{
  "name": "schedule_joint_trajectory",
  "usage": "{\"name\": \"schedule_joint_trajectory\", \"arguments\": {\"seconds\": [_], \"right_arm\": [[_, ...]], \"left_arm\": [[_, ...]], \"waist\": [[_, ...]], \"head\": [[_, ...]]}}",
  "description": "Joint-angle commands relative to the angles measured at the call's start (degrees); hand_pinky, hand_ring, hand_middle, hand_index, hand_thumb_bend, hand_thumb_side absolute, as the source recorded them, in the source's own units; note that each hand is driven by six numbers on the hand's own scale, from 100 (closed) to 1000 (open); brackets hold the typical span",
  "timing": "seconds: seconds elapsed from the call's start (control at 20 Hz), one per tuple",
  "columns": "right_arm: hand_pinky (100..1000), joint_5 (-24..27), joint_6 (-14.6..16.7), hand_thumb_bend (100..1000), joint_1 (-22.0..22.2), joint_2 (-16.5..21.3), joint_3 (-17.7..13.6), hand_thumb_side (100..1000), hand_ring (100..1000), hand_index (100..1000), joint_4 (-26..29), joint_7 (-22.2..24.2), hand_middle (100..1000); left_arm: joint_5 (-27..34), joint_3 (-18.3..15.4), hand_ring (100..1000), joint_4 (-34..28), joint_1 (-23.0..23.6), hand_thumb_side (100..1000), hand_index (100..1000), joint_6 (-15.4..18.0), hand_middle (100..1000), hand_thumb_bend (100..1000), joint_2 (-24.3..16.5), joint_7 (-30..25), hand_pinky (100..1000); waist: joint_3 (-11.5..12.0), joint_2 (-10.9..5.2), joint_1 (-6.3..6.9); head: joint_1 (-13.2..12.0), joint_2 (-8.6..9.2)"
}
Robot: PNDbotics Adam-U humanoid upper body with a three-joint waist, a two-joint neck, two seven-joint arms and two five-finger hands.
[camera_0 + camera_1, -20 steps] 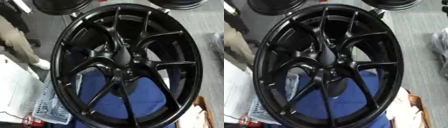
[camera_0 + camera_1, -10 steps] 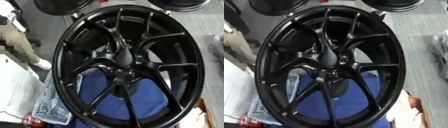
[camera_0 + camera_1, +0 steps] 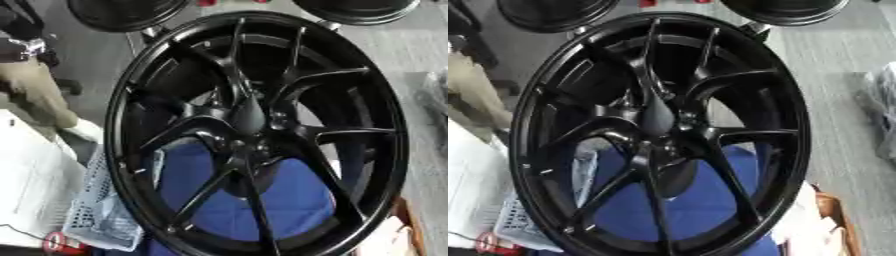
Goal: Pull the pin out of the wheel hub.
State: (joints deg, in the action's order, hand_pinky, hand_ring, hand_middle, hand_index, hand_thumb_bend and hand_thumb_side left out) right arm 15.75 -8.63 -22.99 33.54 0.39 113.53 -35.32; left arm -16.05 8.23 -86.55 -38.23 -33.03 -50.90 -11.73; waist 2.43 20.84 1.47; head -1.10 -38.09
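A large black multi-spoke wheel (image 3: 140, 90) fills both views, lying over a blue cloth. At its middle is the hub (image 3: 249, 147), dark and hard to make out. A dark tapered shape (image 3: 248, 112) rises from the hub area toward the upper rim; it looks like the pin, though black on black blurs its outline. Neither of my hands shows in either view.
Two more black wheels (image 3: 122, 12) (image 3: 354, 7) lie at the far edge. A white perforated basket (image 3: 96, 215) and a white sheet (image 3: 31, 185) sit at the lower left, a brown box edge (image 3: 833, 215) at the lower right. A person's beige leg (image 3: 39, 92) is at the left.
The whole picture has shifted and tilted a little, so the camera moved. The wheel and the dark shape at its hub look unchanged.
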Motion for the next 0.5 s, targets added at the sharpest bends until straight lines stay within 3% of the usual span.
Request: {"name": "schedule_joint_trajectory", "arguments": {"seconds": [0.05, 0.3, 0.5], "right_arm": [[722, -0.3, 0.0, 100, -0.5, 0.9, -0.3, 451, 688, 734, 1.1, -0.2, 724], [722, -0.4, 0.0, 100, -0.5, 1.0, -0.3, 451, 687, 734, 1.1, -0.2, 724], [722, -0.4, -0.1, 100, -0.3, 1.1, -0.4, 451, 686, 733, 1.1, -0.2, 723]], "left_arm": [[-0.4, -1.1, 851, -0.6, -0.7, 500, 842, -0.1, 799, 483, -1.2, 0.0, 870], [1.1, -1.8, 798, -2.5, -0.9, 500, 785, -0.8, 729, 358, -0.8, 1.7, 834], [5.6, -3.1, 727, -6.6, -1.1, 563, 730, -1.0, 643, 262, -0.1, 5.8, 816]], "waist": [[0.0, -0.87, 0.08], [0.1, -0.97, 0.04], [0.1, -1.06, -0.09]], "head": [[-0.2, 0.56], [-0.1, 0.56], [-0.1, 0.40]]}}
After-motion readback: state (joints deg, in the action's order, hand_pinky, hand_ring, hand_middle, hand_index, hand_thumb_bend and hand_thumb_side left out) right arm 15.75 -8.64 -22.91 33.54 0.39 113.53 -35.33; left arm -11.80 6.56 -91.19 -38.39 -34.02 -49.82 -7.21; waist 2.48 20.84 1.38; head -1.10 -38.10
